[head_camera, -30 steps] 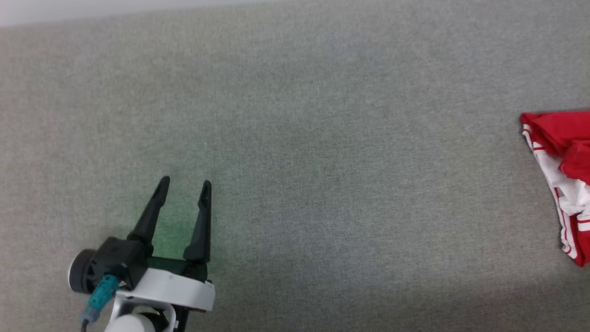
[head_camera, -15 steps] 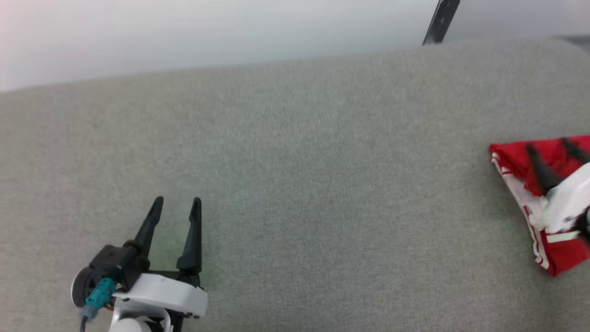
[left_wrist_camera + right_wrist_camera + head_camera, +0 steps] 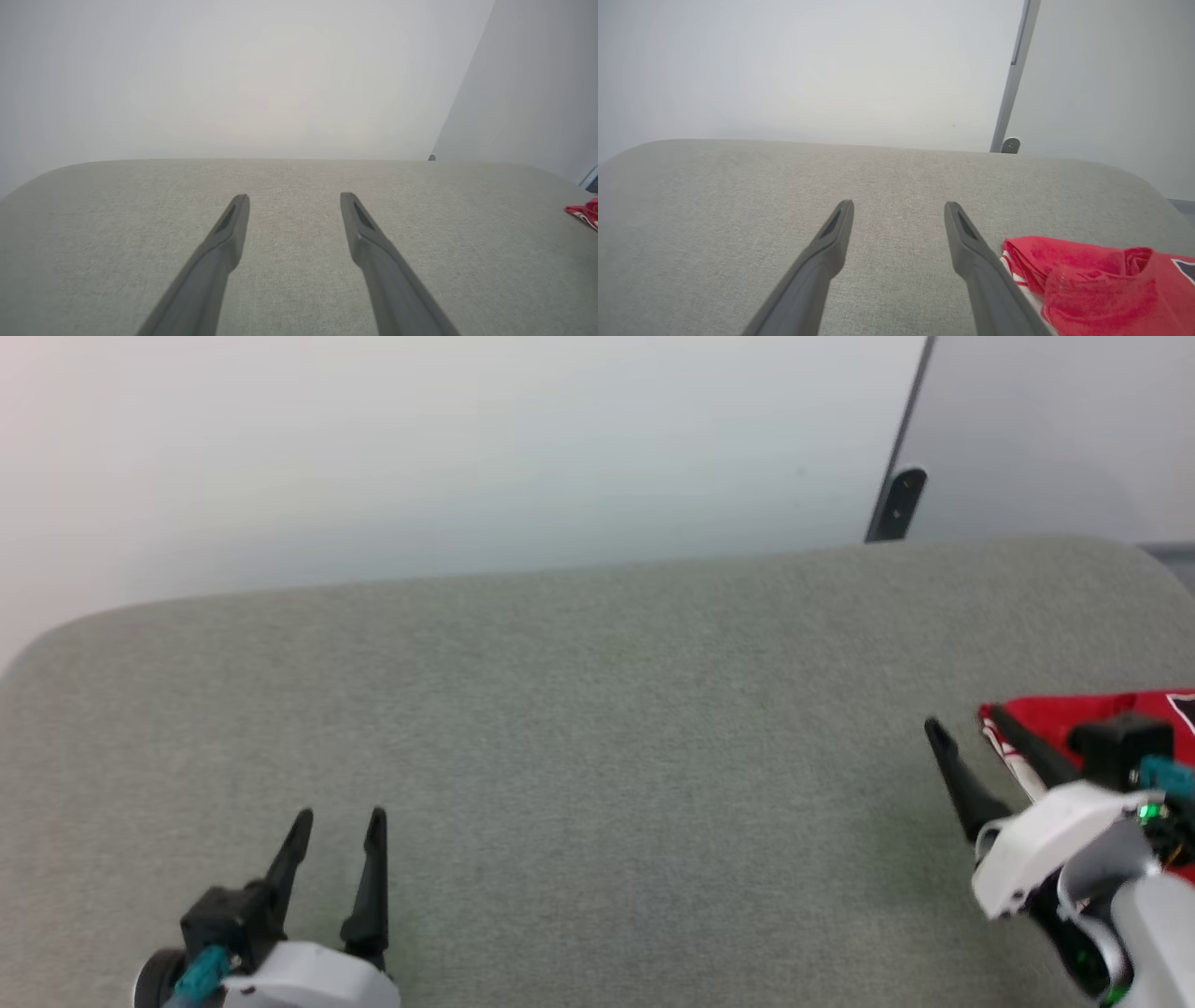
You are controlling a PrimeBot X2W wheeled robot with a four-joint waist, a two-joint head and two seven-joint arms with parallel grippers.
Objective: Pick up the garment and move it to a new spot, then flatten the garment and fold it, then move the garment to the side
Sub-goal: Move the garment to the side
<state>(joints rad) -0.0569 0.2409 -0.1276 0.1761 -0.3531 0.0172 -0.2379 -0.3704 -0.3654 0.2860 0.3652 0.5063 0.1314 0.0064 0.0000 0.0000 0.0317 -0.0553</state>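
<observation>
Since the earlier frames the head camera has tilted up, so more of the pale wall [image 3: 467,448] stands above the grey fabric surface [image 3: 607,709]. The right gripper [image 3: 962,717] was a blur over the red cloth half a second ago. Now it is sharp at the garment's left edge.

Its white wrist comes in from the lower right corner, and the fingers point toward the far edge, leaning left. One finger is over bare fabric and the other crosses the edge of the red basketball jersey [image 3: 1064,714]. It does not touch the cloth. The claw is spread wide and holds nothing, as the right wrist view [image 3: 899,204] confirms.

The jersey [image 3: 1087,280] lies bunched at the right edge of the surface, with striped trim showing.

The left gripper [image 3: 340,814] sits low near the near-left corner, fingers toward the far edge, also wide and empty.
</observation>
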